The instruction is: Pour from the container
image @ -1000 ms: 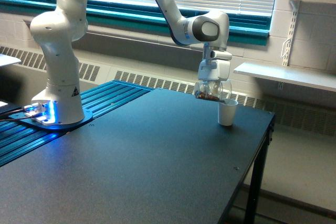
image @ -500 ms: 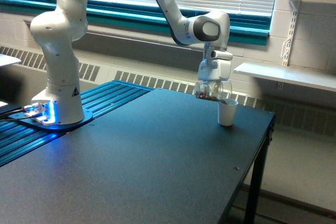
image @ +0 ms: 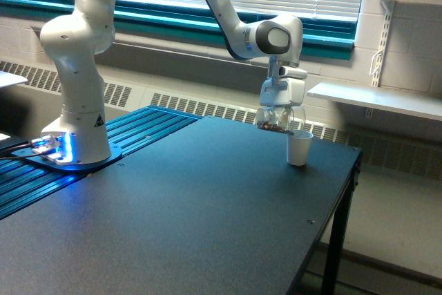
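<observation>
Pouring is looking underway: gripper [image: 280,105] is clamping the cup [image: 278,119], tilting it right over the white cup [image: 298,147] at the table's [image: 207,198] far right; brown bits are remaining inside.

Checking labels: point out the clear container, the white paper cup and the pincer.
clear container [image: 276,119], exterior view, its see-through wall.
white paper cup [image: 298,150], exterior view, its side.
pincer [image: 279,107], exterior view, between its fingertips.

Just below the gripper [image: 280,106], passage is blocked by the white paper cup [image: 298,148]; elsewhere the table [image: 207,205] is left open.
</observation>
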Robot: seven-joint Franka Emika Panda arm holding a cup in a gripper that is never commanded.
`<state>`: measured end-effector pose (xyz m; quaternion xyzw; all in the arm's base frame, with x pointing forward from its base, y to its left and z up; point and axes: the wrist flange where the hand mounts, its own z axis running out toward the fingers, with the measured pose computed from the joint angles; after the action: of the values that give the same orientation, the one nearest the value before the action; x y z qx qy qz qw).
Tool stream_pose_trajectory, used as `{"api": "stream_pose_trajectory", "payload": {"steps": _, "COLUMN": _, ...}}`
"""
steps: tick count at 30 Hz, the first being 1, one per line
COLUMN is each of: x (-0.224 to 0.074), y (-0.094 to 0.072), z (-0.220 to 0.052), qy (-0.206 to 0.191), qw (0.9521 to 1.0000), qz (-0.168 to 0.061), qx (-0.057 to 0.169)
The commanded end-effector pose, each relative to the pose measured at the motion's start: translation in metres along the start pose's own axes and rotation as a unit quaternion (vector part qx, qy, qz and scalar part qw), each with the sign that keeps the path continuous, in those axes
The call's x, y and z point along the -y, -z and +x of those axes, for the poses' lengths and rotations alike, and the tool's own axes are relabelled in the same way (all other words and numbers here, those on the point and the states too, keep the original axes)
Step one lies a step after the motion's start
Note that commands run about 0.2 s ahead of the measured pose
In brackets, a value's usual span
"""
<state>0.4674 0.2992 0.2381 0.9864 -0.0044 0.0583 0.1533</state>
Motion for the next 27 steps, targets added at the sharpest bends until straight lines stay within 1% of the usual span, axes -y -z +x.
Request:
{"api": "stream_pose_trajectory", "payload": {"steps": 1, "x": 0.0047, "y": 0.0028, "z": -0.0001, "qy": 0.017, "qw": 0.9998, "qz": -0.005, "qx": -0.003}}
{"api": "stream_pose_trajectory", "payload": {"steps": 12, "x": 0.0057, "y": 0.0056, "z": 0.0034, "qy": 0.021, "qw": 0.9998, "qz": -0.006, "qx": -0.004}}
{"api": "stream_pose_trajectory", "payload": {"steps": 16, "x": 0.0066, "y": 0.0050, "z": 0.0021, "qy": 0.024, "qw": 0.9997, "qz": -0.007, "qx": 0.000}}
{"api": "stream_pose_trajectory", "payload": {"steps": 27, "x": 0.0050, "y": 0.0047, "z": 0.0032, "qy": 0.028, "qw": 0.9996, "qz": -0.010, "qx": 0.002}}
